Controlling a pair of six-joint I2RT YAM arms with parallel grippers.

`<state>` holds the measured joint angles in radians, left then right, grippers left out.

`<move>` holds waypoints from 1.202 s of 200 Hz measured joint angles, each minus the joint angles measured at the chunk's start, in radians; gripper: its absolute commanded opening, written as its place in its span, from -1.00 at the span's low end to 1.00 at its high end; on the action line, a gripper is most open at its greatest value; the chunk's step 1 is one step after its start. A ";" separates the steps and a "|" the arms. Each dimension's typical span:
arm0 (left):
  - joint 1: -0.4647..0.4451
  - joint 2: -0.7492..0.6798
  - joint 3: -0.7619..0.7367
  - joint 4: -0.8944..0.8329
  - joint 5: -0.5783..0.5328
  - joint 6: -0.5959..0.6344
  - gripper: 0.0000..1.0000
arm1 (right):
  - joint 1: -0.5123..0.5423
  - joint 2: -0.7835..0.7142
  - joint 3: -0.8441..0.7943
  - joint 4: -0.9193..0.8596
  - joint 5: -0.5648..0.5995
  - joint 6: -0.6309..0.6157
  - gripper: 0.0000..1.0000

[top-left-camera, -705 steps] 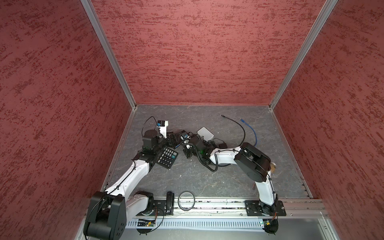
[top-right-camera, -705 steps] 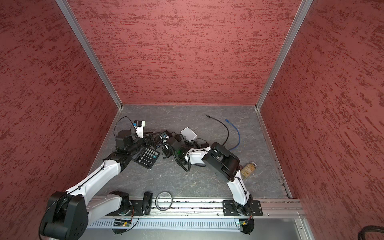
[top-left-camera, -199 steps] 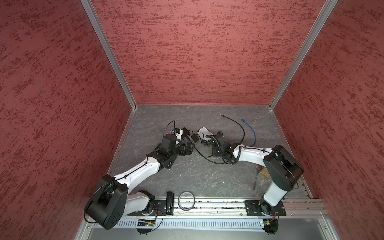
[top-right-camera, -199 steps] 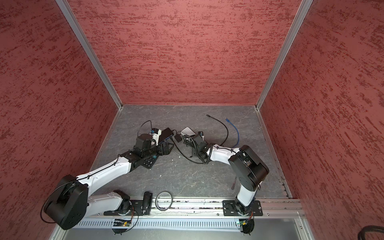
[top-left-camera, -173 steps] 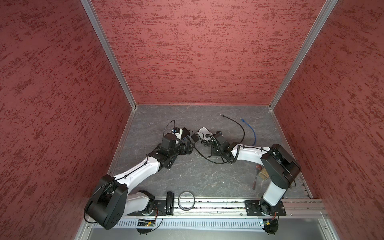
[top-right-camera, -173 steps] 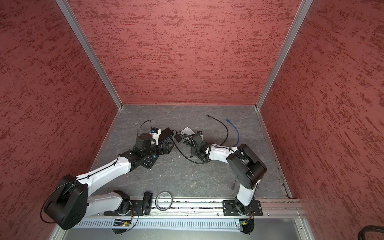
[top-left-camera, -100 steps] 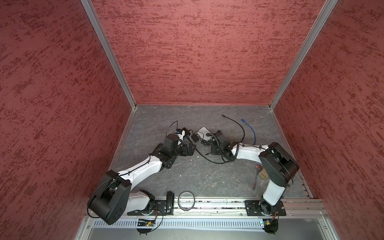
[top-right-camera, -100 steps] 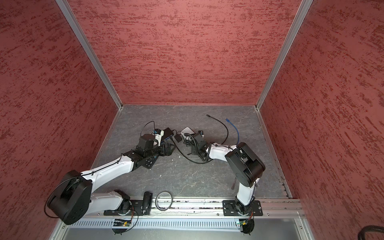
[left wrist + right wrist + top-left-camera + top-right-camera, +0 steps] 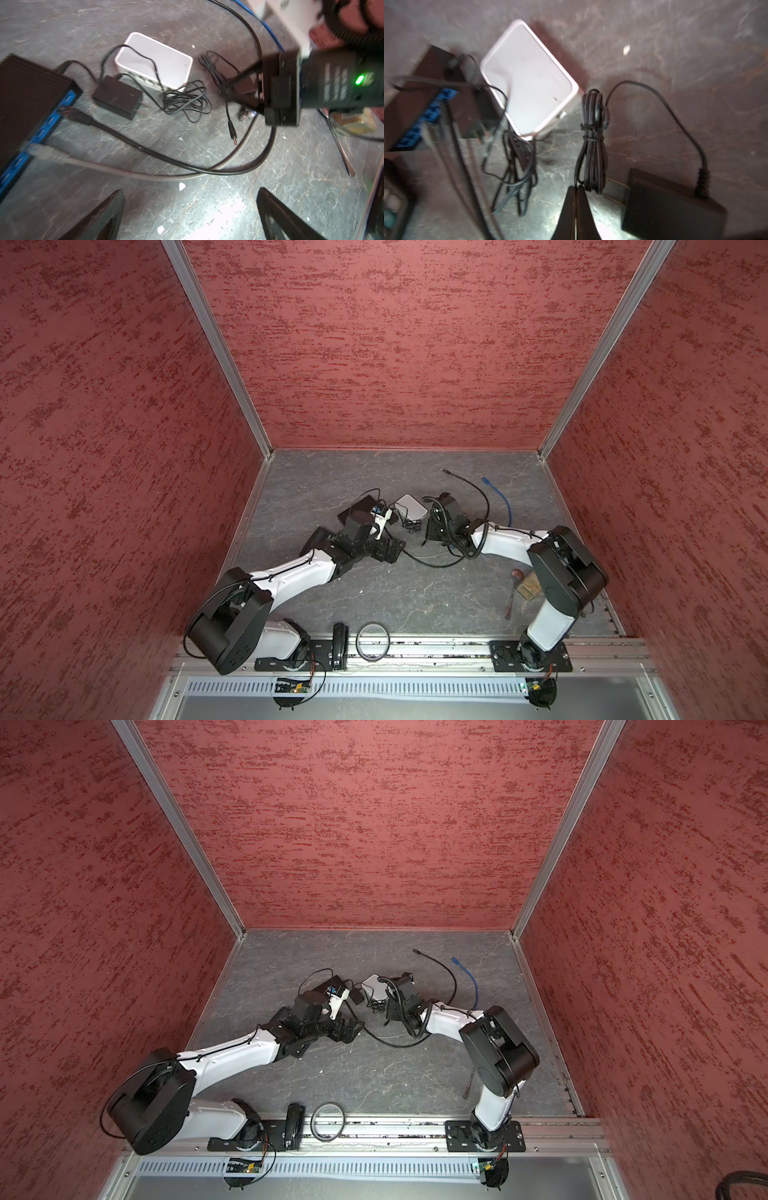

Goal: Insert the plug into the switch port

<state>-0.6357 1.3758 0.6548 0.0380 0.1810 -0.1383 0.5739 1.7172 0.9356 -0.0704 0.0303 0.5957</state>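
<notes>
Landmark: white switch [image 9: 153, 60], flat on the floor, port row on the side facing a black adapter [image 9: 116, 97].
Plug: small barrel plug [image 9: 233, 136] at the end of a thin cord [image 9: 228, 112]; near the white switch, off its port-side corner, not touching it.
Plug axis: lengthwise away from the white switch, tip turned from it; seemingly dangling rather than lying, hard to tell.
Right gripper [image 9: 226, 89]: closed, tips apparently pinched on the cord a little way up from the plug, just beside the tied bundle [image 9: 591, 145]; between the white switch and the plug.
Left gripper [image 9: 187, 207]: spread wide, empty, farther from the white switch than the right one, over bare floor on its port side.
Nearer arm: right, by a clear margin.
Coming move, as a judgement: plug to be brought round until its tip faces the white switch, then pushed straight in. Cannot tell which socket; the port row is too blurred.
</notes>
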 measured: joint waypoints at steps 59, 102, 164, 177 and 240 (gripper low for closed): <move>-0.077 0.122 0.095 0.007 -0.011 0.003 0.83 | -0.005 -0.049 0.000 0.025 -0.033 -0.001 -1.00; -0.101 0.227 0.197 -0.005 -0.002 -0.036 0.30 | -0.006 -0.050 -0.004 0.029 -0.036 -0.007 -1.00; -0.101 0.316 0.261 -0.017 0.038 -0.073 -0.02 | -0.007 -0.096 -0.040 0.043 -0.038 -0.018 -1.00; -0.101 0.325 0.262 -0.016 0.051 -0.075 -0.02 | -0.007 -0.102 -0.049 0.046 -0.039 -0.020 -1.00; -0.101 0.377 0.284 0.008 0.112 -0.084 -0.20 | -0.008 -0.117 -0.071 0.071 -0.056 -0.026 -1.00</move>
<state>-0.7372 1.7531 0.9390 0.0456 0.2932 -0.2218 0.5655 1.6001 0.8646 0.0002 -0.0257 0.5697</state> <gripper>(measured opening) 0.401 0.040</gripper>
